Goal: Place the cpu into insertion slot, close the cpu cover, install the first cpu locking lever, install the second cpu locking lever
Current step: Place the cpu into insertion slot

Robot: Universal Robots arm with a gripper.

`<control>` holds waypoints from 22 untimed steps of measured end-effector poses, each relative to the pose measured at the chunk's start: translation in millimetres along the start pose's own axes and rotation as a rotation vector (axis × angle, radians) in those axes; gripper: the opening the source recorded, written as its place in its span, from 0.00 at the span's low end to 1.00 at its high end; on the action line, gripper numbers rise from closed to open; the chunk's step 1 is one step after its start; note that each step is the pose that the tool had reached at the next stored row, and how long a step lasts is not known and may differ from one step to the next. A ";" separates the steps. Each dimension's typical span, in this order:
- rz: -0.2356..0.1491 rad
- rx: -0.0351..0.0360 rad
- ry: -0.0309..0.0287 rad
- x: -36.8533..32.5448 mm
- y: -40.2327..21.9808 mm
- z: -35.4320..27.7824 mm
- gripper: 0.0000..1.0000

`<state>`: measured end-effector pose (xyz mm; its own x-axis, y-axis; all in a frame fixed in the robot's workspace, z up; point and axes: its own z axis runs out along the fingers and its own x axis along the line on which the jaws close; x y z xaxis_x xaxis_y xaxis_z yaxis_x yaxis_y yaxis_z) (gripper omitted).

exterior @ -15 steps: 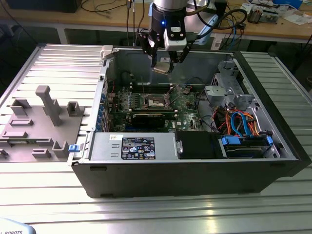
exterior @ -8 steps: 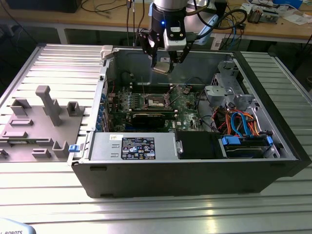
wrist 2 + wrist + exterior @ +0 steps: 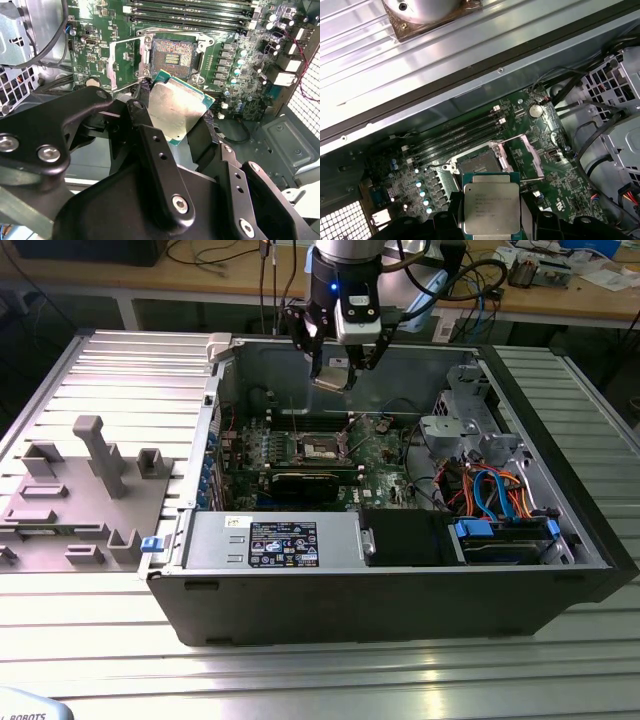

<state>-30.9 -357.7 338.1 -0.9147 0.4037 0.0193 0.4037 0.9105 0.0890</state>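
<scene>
Black links of the gripper (image 3: pixel 176 106) crowd the foreground in the second wrist view. Between its fingertips sits the cpu (image 3: pixel 175 116), silvery face toward the camera. The gripper is closed to just the chip's width, one pad on each of two opposite edges, and it grips nothing else. The chip is slightly oblong, so it does have a long axis. What matters is how it sits over the socket (image 3: pixel 172 55), and it hangs clear above it without touching. In the exterior view, with the gripper (image 3: pixel 331 370) as the clock's centre, the socket (image 3: pixel 322 447) lies at six o'clock, close under the chip's line of descent. The chip's edges look turned a little off the socket's edges. The slanted cameras may account for that, so it is a judgement only. The socket's contacts are bare, and the cpu cover (image 3: pixel 113 62) is swung open beside it, so nothing blocks the way down. Outward from the socket on the motherboard (image 3: pixel 385 460), the memory slots (image 3: pixel 265 445) lie on its near and far sides. The power supply (image 3: pixel 215 540) lies at seven, against the near wall of the computer case (image 3: pixel 380 605). A bundle of orange and blue cables (image 3: pixel 495 485) lies at four. Past the case wall, toward nine, a grey tray (image 3: pixel 60 530) rests on the table.
</scene>
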 end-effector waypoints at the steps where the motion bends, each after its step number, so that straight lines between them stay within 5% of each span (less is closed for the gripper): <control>1: 0.001 0.0000 -0.0001 0.0 0.0 0.0 0.54; 22: 0.032 -0.0007 -0.0029 0.0 0.0 0.2 0.54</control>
<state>-30.9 -357.7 337.9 -0.9012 0.4329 0.0193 0.4328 0.8971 0.0890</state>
